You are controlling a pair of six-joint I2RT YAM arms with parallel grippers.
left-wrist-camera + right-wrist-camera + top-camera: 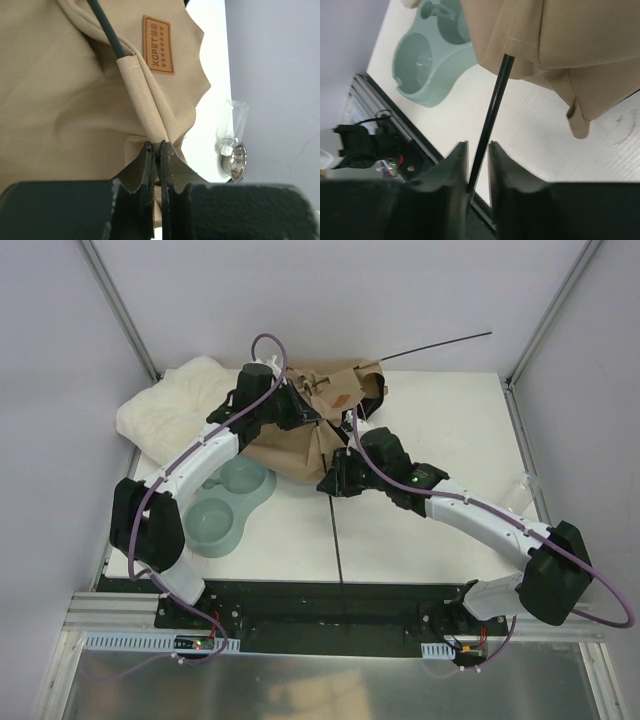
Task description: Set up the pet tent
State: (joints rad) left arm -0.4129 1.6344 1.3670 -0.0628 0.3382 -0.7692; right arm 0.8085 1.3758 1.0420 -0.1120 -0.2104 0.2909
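The left gripper [156, 150] jaws clench the pet tent [60, 100] by its sleeve edge; the right gripper [478, 149] jaws surround the black pole [495, 100] emerging from the fabric.

Pole [489, 120] top sticking out of tent [560, 35] sleeve

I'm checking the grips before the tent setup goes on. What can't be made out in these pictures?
- Top view: fingertips of the left end effector on the large tan fabric pet tent, covered by its own black body.
- Right wrist view: whether the right end effector truly pinches the thin black pole; the contact sits in shadow between its fingers.
- Left wrist view: a small shiny metal object beside the tent, blurred.
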